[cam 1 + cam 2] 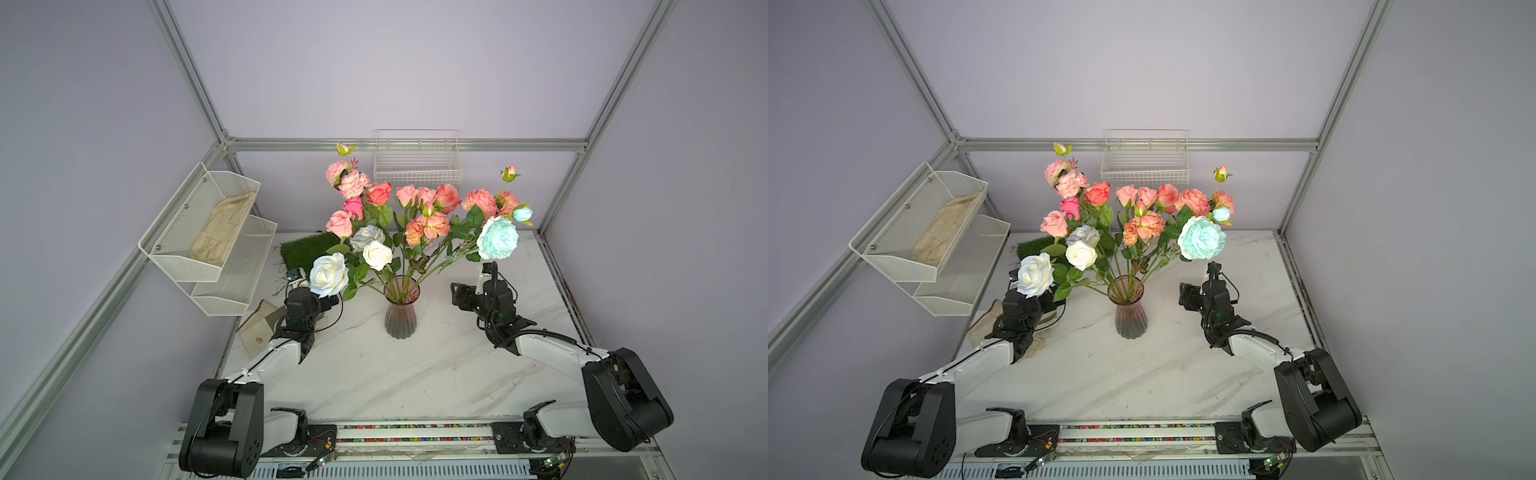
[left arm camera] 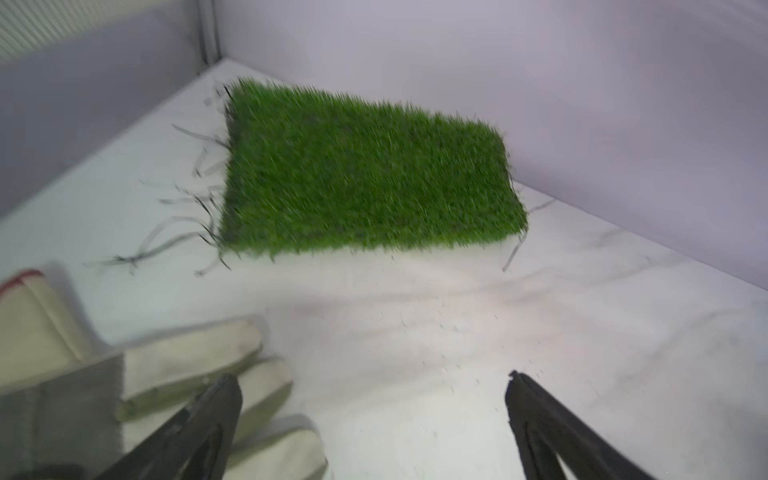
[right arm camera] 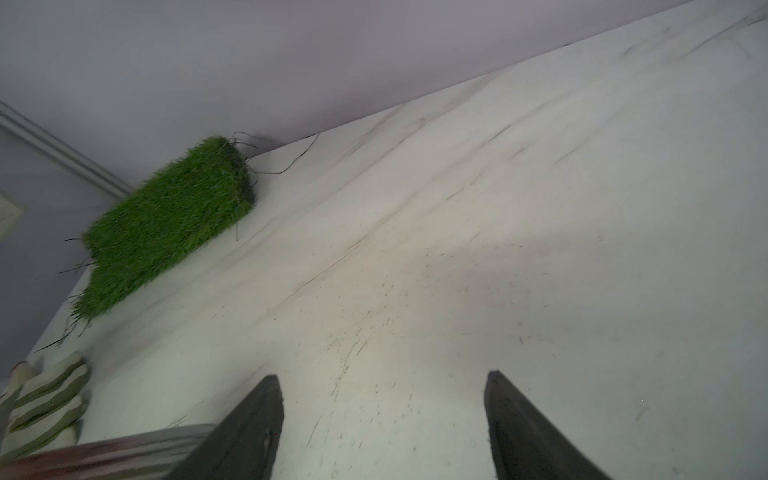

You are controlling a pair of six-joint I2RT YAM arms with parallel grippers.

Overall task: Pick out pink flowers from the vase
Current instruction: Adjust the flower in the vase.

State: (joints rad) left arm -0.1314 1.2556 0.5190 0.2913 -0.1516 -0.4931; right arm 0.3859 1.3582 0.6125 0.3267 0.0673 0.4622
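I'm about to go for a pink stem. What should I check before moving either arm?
1. The vase upright on the table, stems inside: ok.
2. The pink flowers all in the vase, none lying on the table: ok.
3. The right gripper empty, jaws apart: ok.
4. The left gripper empty, jaws wide apart: ok.
5. Way up from the right gripper to a pink stem: probably not ok, the aqua bloom hangs above it.
6. The white rose clear of the left arm: cannot tell, they overlap in both top views.
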